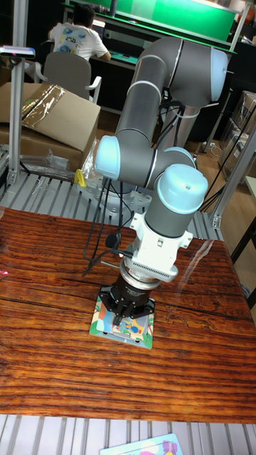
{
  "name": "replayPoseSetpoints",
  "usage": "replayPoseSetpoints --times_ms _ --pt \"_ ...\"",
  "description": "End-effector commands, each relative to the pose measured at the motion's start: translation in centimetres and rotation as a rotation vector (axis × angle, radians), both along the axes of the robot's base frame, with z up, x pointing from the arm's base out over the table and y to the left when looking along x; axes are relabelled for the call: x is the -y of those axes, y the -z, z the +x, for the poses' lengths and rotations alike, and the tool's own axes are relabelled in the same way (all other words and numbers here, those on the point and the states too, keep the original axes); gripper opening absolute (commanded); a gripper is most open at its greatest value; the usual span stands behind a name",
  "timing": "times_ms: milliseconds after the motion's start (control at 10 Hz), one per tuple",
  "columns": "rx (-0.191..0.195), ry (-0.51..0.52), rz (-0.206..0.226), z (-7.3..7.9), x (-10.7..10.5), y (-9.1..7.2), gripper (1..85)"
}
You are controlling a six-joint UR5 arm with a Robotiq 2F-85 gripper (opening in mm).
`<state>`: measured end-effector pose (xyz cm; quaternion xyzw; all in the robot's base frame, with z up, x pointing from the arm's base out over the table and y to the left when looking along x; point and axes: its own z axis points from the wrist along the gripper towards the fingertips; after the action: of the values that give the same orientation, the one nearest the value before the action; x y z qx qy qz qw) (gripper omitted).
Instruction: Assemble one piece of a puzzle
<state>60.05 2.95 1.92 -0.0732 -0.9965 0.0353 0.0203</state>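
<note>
A small square puzzle board (122, 329) with a colourful picture lies on the wooden table (57, 298), near its middle. My gripper (125, 318) points straight down onto the board, its black fingers (117, 316) close together right at the picture surface. The gripper's body covers the back half of the board. Whether a puzzle piece sits between the fingertips cannot be made out at this size.
The arm's grey body rises behind the board and leans over it. A second colourful puzzle sheet (146, 446) lies at the bottom edge, off the wood. Cardboard boxes (43, 117) and a seated person (75, 39) are behind the table. Cables hang left of the wrist.
</note>
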Motion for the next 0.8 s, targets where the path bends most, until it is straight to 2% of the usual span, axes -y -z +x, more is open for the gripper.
replayPoseSetpoints --times_ms 0,700 --pt "-0.002 0.007 0.013 0.0 -0.2 -0.2 1.3" --pt "0.008 0.046 0.039 -1.0 -1.7 0.1 1.3"
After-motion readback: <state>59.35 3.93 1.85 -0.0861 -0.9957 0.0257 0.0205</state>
